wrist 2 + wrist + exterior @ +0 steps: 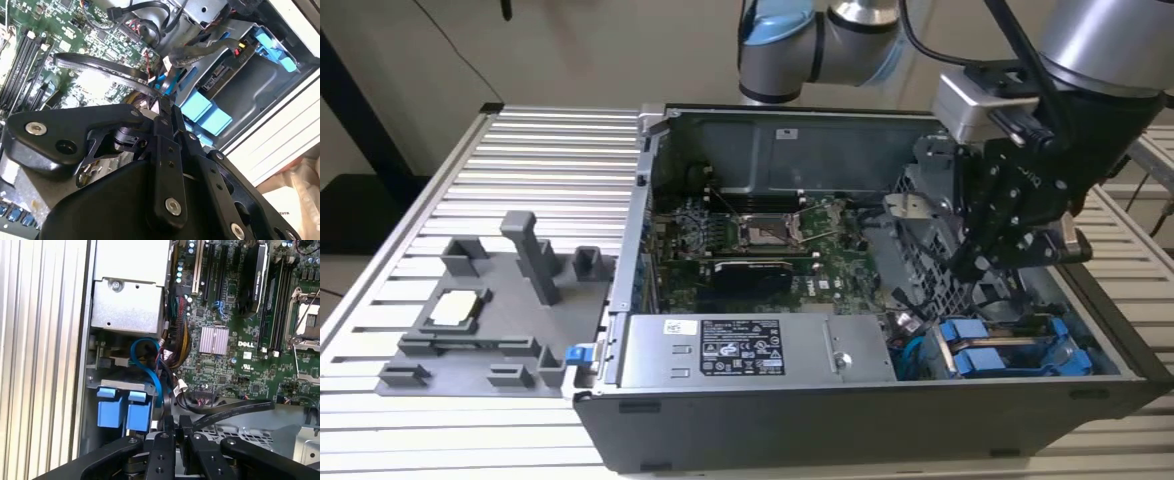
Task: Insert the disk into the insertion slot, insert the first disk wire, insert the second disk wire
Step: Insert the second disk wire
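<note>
The open computer case [881, 400] lies on its side on the slatted table [520, 150], so the arm can reach in from above. Directly below the gripper [172, 427], the disk's blue carrier [125, 412] already sits in the insertion slot [1007, 355]. The gripper's fingers are pinched together beside a black cable [225, 412]; whether they grasp it, I cannot tell.

Gripper [1007, 262] hemmed in: drive cage [927, 225] at 9 o'clock, blue carriers [1007, 348] and cables [172, 352] at 6.
</note>
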### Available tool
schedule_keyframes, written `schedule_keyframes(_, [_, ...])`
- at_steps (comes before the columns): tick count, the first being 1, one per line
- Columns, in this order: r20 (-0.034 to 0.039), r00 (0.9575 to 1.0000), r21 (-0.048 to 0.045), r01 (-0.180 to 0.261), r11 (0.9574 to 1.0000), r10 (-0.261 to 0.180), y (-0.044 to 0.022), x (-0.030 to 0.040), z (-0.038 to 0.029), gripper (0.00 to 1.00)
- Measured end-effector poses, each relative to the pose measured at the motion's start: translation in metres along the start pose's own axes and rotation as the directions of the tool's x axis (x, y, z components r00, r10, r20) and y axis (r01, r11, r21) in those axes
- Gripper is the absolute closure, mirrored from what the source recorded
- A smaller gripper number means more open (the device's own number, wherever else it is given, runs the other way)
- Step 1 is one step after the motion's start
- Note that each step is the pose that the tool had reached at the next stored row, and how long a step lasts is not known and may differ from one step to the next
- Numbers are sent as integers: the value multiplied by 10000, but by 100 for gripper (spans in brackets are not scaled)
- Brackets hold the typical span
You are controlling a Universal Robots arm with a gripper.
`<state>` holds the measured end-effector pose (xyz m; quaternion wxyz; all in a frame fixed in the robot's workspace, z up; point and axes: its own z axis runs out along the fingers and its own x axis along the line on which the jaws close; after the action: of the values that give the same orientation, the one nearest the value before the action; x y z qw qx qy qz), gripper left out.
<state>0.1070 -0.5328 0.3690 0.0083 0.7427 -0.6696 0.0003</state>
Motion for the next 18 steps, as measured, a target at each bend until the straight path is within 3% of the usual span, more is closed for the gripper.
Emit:
schedule_keyframes(4, [17,10000,-137,2,9999,-2,-39,88,1,84])
schedule_keyframes(14, [83,10000,-374,7,9993,-4,-129,303,3,84])
schedule_keyframes(18, [171,9999,-391,12,9992,-5,-181,356,6,84])
